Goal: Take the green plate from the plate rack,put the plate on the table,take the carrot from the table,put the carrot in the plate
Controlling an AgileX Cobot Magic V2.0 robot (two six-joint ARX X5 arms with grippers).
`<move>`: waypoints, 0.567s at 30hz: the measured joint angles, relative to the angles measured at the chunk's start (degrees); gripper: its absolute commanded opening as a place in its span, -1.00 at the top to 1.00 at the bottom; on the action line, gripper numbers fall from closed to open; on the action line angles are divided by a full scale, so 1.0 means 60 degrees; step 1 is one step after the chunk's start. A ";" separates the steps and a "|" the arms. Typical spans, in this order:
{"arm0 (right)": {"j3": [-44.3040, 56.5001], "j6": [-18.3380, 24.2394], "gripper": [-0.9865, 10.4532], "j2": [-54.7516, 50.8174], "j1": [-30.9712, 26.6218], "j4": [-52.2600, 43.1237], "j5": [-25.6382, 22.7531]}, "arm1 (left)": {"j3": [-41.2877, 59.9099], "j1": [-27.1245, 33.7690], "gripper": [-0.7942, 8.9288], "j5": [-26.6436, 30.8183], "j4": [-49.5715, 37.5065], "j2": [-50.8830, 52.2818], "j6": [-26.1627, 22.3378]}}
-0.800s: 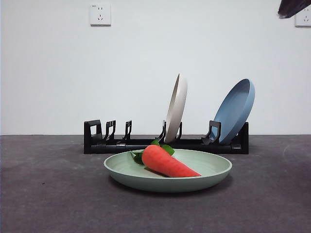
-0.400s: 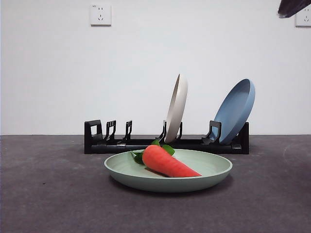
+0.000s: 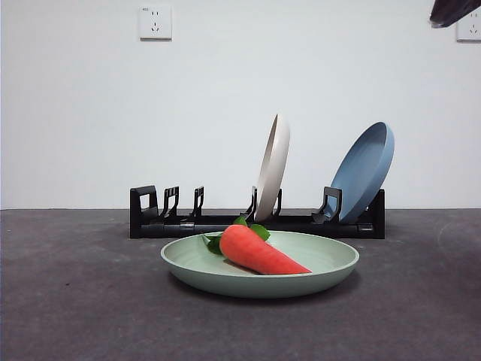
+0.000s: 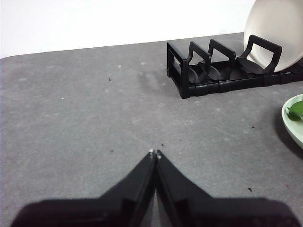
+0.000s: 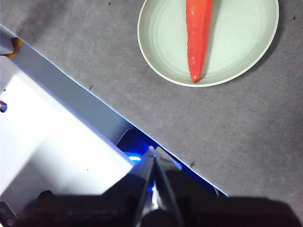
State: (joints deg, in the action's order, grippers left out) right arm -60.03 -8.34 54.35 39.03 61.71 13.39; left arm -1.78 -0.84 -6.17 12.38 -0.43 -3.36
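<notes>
- The carrot [image 3: 259, 252] lies in the green plate [image 3: 331, 267], which sits flat on the surface [image 3: 75, 301] in front of the plate rack [image 3: 150, 214].
- My left end effector [image 4: 155, 153] and right end effector [image 5: 153, 150] are both pinched together, holding nothing, well away.
- The carrot looks light, stiff and smooth; I judge mid-body the safest grip.

The left gripper [image 4: 155, 153] has its two black jaws pressed together, tips meeting in a narrow point, and it holds nothing. It hangs low and level above the table [image 4: 85, 123].

The right gripper [image 5: 153, 150] likewise has its jaws closed tip to tip and empty, and it points steeply downward from well above the table's edge.

In the front view only one dark arm tip [image 3: 453, 11] shows, at about 1 o'clock in the top corner; which arm it belongs to cannot be told.
</notes>
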 measured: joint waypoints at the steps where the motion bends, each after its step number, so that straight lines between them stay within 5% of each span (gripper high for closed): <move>1: 0.0000 0.0000 0.82 0.0000 0.0000 0.0000 0.0000 | 0.0000 0.0000 0.84 0.0000 0.0000 0.0000 0.0000; 11: 0.0000 0.0095 0.83 -0.0022 -0.0055 -0.0011 -0.0095 | 0.0000 0.0000 0.84 0.0000 0.0000 0.0000 0.0000; 15: 0.0069 0.0976 0.82 -0.0561 -0.0809 -0.0849 -0.0499 | 0.0000 0.0000 0.84 0.0004 0.0004 0.0000 0.0004; 17: 0.0353 0.1457 0.82 -0.1111 -0.1497 -0.2153 0.0106 | 0.0000 0.0000 0.84 0.0000 0.0004 0.0000 0.0000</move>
State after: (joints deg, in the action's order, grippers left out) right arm -57.91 0.40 47.68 30.04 48.80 14.02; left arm -1.78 -0.84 -6.17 12.40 -0.43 -3.36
